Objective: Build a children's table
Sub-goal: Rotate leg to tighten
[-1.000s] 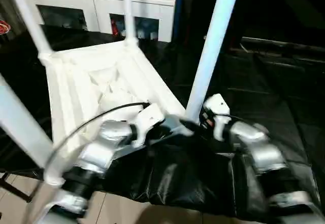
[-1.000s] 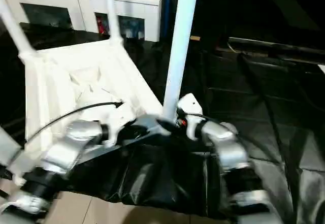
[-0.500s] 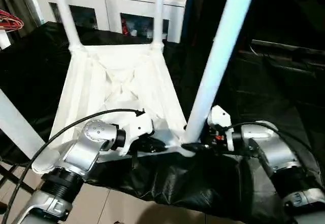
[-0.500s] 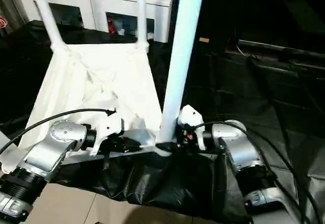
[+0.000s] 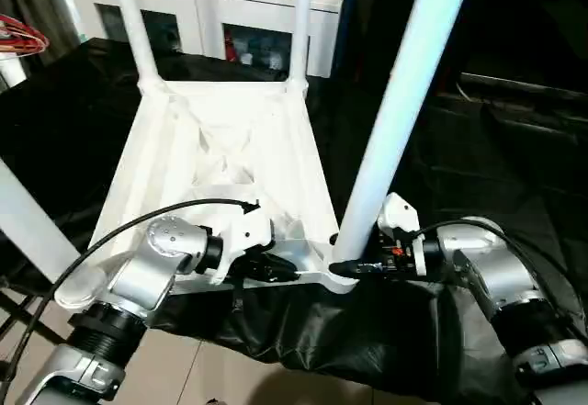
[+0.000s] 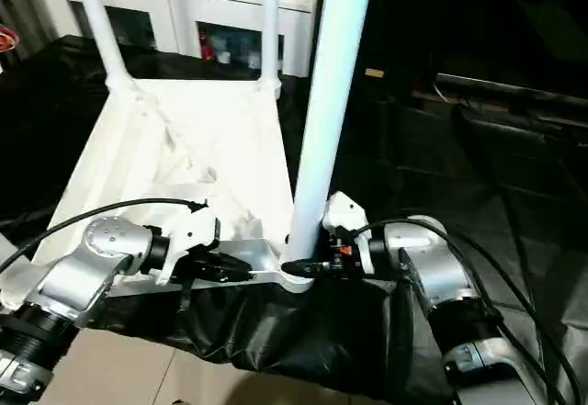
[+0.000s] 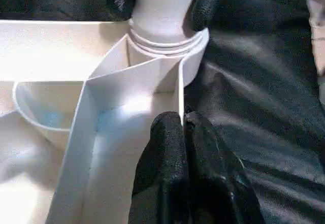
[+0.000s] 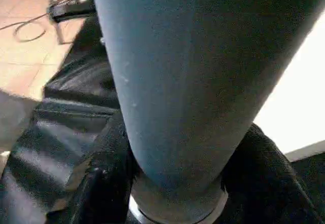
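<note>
The children's table lies upside down, its white ribbed tabletop (image 5: 220, 139) on a black-draped surface. Two legs (image 5: 138, 28) stand in the far corners and one (image 5: 28, 230) at the near left. A fourth leg (image 5: 395, 120) stands upright in the near right corner socket (image 7: 167, 36). My right gripper (image 5: 344, 265) clasps that leg's base, its black fingers (image 8: 99, 183) pressed to both sides of the tube. My left gripper (image 5: 285, 267) is shut on a thin rib wall (image 7: 180, 92) of the tabletop just beside that socket.
A white glass-doored cabinet (image 5: 211, 1) stands behind the table. Black cloth (image 5: 349, 331) hangs over the near edge of the work surface, above tiled floor (image 5: 202, 377). Something of red wire (image 5: 18, 33) sits at the far left. Dark furniture lies to the right.
The camera has swung, so the whole picture has shifted. My right gripper's fingers have closed in on the base of the near right leg. The left gripper keeps its hold on the rib.
</note>
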{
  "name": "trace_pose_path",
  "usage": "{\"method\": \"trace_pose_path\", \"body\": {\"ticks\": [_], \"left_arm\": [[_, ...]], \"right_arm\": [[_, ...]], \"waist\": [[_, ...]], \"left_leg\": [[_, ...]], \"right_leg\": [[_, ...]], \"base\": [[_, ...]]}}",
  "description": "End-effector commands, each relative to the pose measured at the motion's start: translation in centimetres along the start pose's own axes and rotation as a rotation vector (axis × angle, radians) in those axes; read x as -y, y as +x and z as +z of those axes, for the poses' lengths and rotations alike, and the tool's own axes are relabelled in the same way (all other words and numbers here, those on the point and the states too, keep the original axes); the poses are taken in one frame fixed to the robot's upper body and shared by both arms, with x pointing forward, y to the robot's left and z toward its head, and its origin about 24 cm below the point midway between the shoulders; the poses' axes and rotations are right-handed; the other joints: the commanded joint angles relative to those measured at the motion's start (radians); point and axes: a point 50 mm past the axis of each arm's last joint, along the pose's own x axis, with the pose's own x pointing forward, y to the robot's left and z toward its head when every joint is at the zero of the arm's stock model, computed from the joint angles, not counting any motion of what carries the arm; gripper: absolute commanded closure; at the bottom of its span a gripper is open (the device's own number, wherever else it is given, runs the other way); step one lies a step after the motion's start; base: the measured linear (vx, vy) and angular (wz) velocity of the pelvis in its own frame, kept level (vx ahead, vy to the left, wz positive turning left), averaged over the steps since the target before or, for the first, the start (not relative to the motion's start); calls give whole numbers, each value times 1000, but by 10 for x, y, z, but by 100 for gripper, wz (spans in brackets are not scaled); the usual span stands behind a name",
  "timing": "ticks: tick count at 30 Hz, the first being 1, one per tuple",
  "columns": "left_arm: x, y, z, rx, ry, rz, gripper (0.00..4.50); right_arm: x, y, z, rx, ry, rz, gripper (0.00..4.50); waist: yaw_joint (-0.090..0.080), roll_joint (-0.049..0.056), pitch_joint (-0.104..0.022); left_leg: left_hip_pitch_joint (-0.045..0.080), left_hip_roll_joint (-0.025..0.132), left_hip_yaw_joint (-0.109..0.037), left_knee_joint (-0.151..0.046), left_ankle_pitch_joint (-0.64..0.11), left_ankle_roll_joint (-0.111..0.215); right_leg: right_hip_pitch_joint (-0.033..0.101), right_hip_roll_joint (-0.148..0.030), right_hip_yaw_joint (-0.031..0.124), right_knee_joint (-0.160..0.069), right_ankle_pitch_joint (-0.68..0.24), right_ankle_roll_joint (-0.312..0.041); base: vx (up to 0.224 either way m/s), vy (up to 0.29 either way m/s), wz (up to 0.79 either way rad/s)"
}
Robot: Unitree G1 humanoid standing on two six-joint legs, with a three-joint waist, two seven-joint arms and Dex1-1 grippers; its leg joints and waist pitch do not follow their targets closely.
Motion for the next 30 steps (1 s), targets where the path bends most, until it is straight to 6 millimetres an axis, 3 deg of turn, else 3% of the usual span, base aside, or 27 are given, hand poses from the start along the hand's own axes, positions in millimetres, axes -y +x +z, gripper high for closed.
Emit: {"method": "trace_pose_path", "body": {"ticks": [1, 2, 4, 7, 12, 13, 16, 17, 19, 22, 23, 27, 30], "left_arm": [[-16, 19, 22, 35, 11, 183, 450], [-18, 22, 25, 40, 4, 203, 450], [-20, 28, 30, 52, -11, 245, 450], [-23, 38, 38, 70, -31, 296, 450], [-22, 54, 48, 82, -41, 363, 450], [-18, 61, 51, 90, -34, 356, 450], [-12, 66, 52, 89, -15, 314, 450], [-8, 67, 50, 81, 1, 279, 450], [-5, 65, 47, 73, 10, 253, 450], [-5, 61, 43, 65, 6, 246, 450], [-5, 59, 42, 63, 5, 245, 450], [-4, 47, 33, 40, 2, 196, 450], [-3, 41, 28, 20, 2, 154, 450]], "right_arm": [[-5, 31, -6, 41, 61, -99, 248], [-3, 34, -7, 42, 72, -143, 249], [0, 42, -9, 35, 84, -230, 251], [4, 55, -10, 35, 120, -357, 254], [7, 80, -7, 26, 186, -525, 254], [4, 93, -1, 52, 193, -532, 254], [0, 100, 7, 90, 180, -505, 254], [-1, 100, 10, 125, 180, -482, 254], [0, 96, 13, 161, 193, -464, 184], [2, 89, 11, 149, 172, -465, 178], [3, 87, 11, 145, 167, -466, 148], [7, 69, 6, 104, 116, -437, 120], [9, 58, 4, 75, 77, -398, 120]], "waist": [[-7, 1, -59], [-11, 3, -55], [-17, -1, -58], [-36, -1, -56], [-56, 3, -59], [-55, 4, -60], [-54, 3, -63], [-52, 4, -63], [-52, 4, -64], [-52, 5, -64], [-52, 6, -64], [-51, 5, -67], [-48, 8, -69]], "left_leg": [[17, 58, -26, -69, -242, 27], [20, 58, -27, -71, -259, 7], [18, 54, -35, -72, -294, -11], [19, 51, -38, -71, -326, -14], [11, 49, -41, -71, -324, -6], [14, 49, -39, -70, -322, -2], [12, 50, -37, -70, -307, 5], [12, 51, -36, -71, -297, 10], [8, 51, -34, -72, -281, 17], [7, 52, -34, -72, -273, 20], [8, 53, -33, -72, -268, 20], [4, 52, -29, -70, -231, 35], [6, 54, -28, -68, -209, 38]], "right_leg": [[33, -87, 67, -84, -356, -175], [27, -85, 67, -87, -388, -168], [35, -91, 61, -92, -460, -140], [28, -91, 57, -103, -519, -111], [28, -90, 58, -105, -499, -107], [26, -89, 60, -105, -484, -111], [28, -89, 63, -99, -431, -126], [28, -88, 64, -97, -403, -135], [32, -88, 66, -91, -369, -147], [34, -87, 66, -88, -346, -158], [33, -87, 67, -88, -338, -161], [38, -86, 68, -80, -277, -182], [38, -86, 70, -74, -242, -196]], "base": [[0, 0, 0], [0, 0, 0], [0, 0, 0], [0, 0, 0], [0, 0, 0], [0, 0, 0], [0, 0, 0], [0, 0, 0], [0, 0, 0], [0, 0, 0], [0, 0, 0], [0, 0, 0], [0, 0, 0]]}}
